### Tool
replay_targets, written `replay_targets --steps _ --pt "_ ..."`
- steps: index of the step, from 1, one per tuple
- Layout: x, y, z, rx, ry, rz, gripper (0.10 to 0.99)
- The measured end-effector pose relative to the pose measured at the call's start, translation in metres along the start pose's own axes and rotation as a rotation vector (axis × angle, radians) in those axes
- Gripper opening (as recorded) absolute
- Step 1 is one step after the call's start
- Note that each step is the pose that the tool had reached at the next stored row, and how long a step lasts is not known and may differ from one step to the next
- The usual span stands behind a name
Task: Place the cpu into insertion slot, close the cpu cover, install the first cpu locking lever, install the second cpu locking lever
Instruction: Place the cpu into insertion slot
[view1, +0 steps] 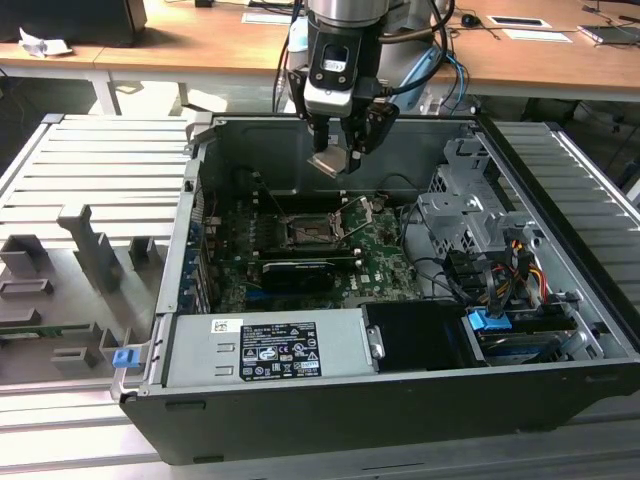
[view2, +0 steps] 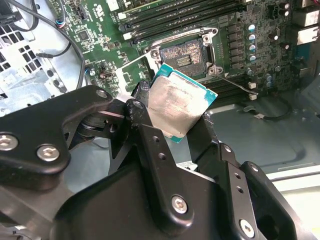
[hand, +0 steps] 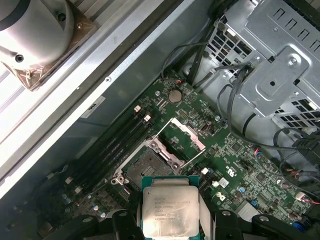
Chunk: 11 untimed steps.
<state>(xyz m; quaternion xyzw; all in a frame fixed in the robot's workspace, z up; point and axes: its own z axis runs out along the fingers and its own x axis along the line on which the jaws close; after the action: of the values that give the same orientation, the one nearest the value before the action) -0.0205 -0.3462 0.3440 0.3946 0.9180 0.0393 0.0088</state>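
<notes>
we see the gripper (view1: 338, 150) hanging over the open computer case (view1: 400, 395), its two black fingers (view2: 142, 112) pinching the cpu (view1: 330, 163) by opposite edges. the chip is held in the air, tilted, with its dull silver top showing in both wrist views (view2: 175, 105) (hand: 169, 212) and a green rim around the metal. it touches nothing but the fingers.

below it, well apart, lies the green motherboard (view1: 380, 265) with the socket (view1: 305, 232) bare and open; in the first wrist view the socket (hand: 142, 170) sits just beyond the chip's far edge. the cpu cover (hand: 189, 134), a thin metal frame, stands swung up from the socket on its hinge. in the second wrist view a thin metal lever (view2: 235, 82) juts out beside the socket, not latched down. rows of dark memory slots (hand: 117, 145) run along both sides of the socket.

in the exterior view a long black card (view1: 298, 272) lies just in front of the socket, a grey power supply (view1: 270, 350) fills the near corner of the case, and a metal drive cage (view1: 465, 215) with cables stands toward the exterior view's right. the case rests on a ribbed grey table (view1: 90, 160), and a wooden desk (view1: 200, 50) runs behind.
</notes>
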Motion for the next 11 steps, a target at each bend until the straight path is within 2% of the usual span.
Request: replay_targets --steps 11 --pt "0.0 -0.0002 0.0017 -0.001 0.0004 0.008 0.541"
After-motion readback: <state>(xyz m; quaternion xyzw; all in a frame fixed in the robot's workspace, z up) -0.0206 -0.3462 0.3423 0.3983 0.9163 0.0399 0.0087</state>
